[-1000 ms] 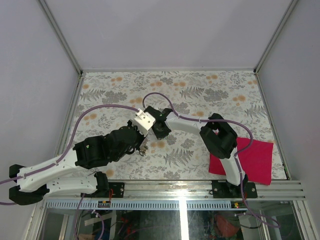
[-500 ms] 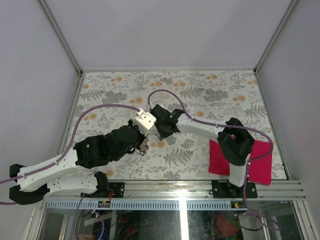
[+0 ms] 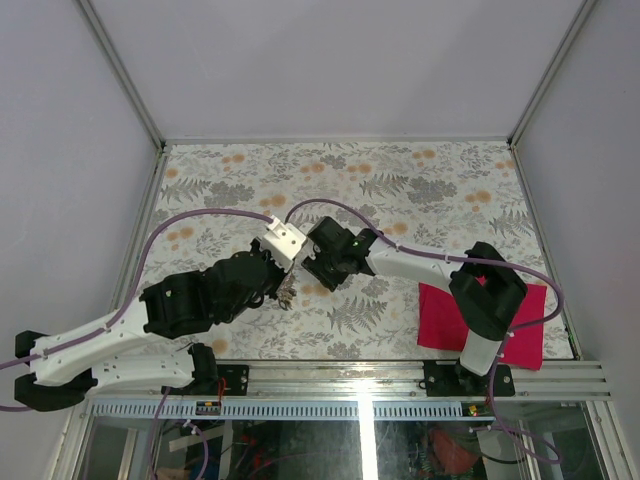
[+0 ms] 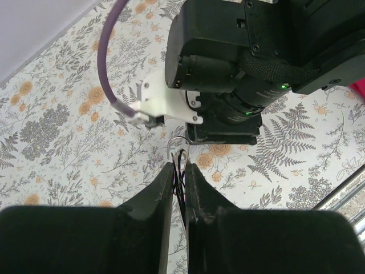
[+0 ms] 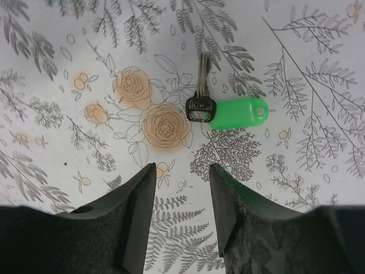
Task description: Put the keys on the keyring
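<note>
Swung out toward the table's right edge since a second ago: the elbow of the right arm (image 3: 425, 265), now above the red cloth (image 3: 525, 330). Right gripper (image 5: 181, 171) drawn a little away from the left one, jaws gone from shut to apart.

Green key (image 5: 234, 113) lying flat on the table (image 3: 430, 180), near its middle, just ahead of those parted jaws and touching neither. Short metal blade, dark cap at the head, green plastic tag joined at the cap and pointing off sideways, with a small hole at its free end. Looks light and stiff. Thin and flush to the patterned cover, so more likely to skate or pivot than to lift under a careless pinch. Best taken, at a guess, across the long edges of the tag near the cap: the broadest part, and the hole left clear for threading. Blade probably too slim and slick for a sure hold.

Keyring (image 4: 178, 147) off the table, clamped between the closed jaws of the left gripper (image 4: 181, 169). Loop of thin silvery wire standing past the tips, just in front of the right wrist. Springy by the look of it, easily twisted in the grip. Dark bits beside the wire, too small to tell. No red or blue key in view.

Red cloth at the near right corner, well apart from key and ring.
</note>
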Tool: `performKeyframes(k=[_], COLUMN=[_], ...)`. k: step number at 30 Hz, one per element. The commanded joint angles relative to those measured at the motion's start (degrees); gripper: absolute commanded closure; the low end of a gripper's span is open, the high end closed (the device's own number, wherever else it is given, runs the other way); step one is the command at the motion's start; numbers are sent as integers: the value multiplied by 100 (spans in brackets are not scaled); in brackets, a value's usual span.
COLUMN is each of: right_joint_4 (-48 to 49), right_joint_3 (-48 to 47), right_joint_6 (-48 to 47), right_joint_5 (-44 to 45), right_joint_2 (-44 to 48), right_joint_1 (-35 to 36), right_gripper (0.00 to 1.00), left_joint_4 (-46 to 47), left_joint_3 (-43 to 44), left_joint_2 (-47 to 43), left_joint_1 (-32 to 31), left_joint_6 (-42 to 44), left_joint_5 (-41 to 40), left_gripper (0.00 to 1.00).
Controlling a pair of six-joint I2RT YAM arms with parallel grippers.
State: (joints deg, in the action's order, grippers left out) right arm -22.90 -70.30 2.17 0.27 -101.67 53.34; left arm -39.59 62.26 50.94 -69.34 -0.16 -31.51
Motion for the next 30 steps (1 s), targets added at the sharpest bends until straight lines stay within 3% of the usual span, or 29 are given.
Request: performKeyframes(k=[1, 11, 30], right_joint_4=[447, 1160, 1240], right_joint_3=[90, 576, 506], right_joint_6=[-1500, -2711, -3176], right_joint_5=[-483, -459, -237], right_joint_2=[205, 189, -374], right_joint_1=[-23, -16, -8], right_gripper=[49, 49, 53], left_joint_4=[109, -29, -86], left_joint_3=[222, 287, 316], left_joint_2=[-152, -193, -141], left_joint_1=[-7, -3, -6], left_joint_6=[74, -10, -23], left_joint_5=[-146, -153, -176], left_gripper=[100, 100, 100])
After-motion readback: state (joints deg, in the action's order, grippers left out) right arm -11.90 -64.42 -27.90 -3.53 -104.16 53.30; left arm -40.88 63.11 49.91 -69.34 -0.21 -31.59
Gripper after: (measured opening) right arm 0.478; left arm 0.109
